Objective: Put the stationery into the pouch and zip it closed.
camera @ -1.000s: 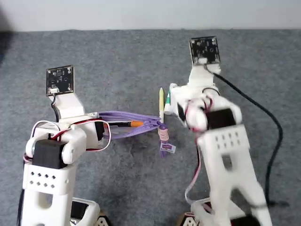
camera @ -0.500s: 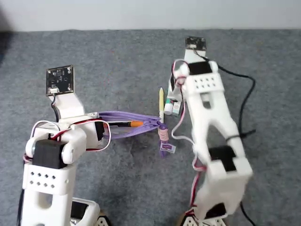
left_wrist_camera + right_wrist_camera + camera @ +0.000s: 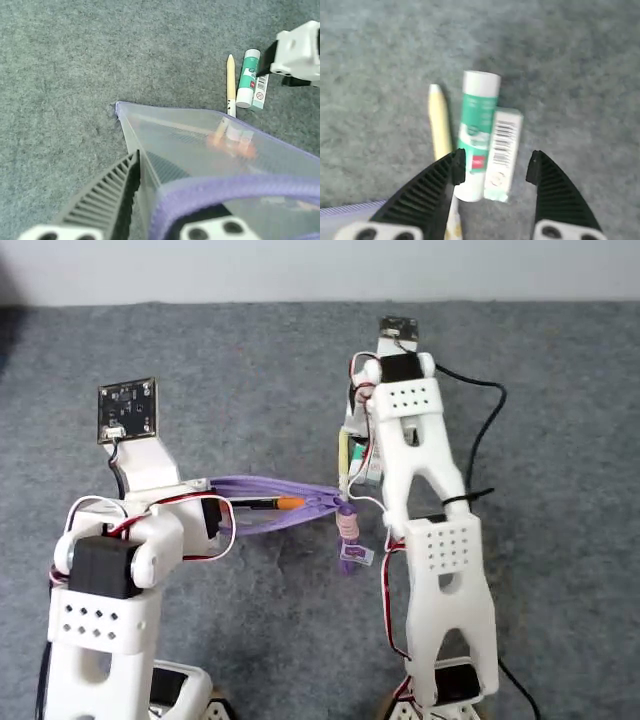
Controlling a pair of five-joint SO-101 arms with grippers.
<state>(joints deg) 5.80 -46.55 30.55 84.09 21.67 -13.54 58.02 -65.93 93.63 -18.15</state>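
Observation:
A clear pouch with purple trim lies open on the grey mat, and an orange pen is inside it. My left gripper is shut on the pouch's rim at its left end. A yellow pencil, a green-and-white glue stick and a small barcoded box lie side by side just beyond the pouch's zipper end. My right gripper hangs open right over the glue stick and box, touching neither. In the high view the right arm covers most of the glue stick.
The zipper pull with its pink and purple charm trails toward the near side of the mat. Bare grey mat stretches beyond and to both sides. A black cable runs along the right arm.
The right arm has stretched out away from its base and brought its gripper down over the glue stick and box. The left arm and pouch have stayed still.

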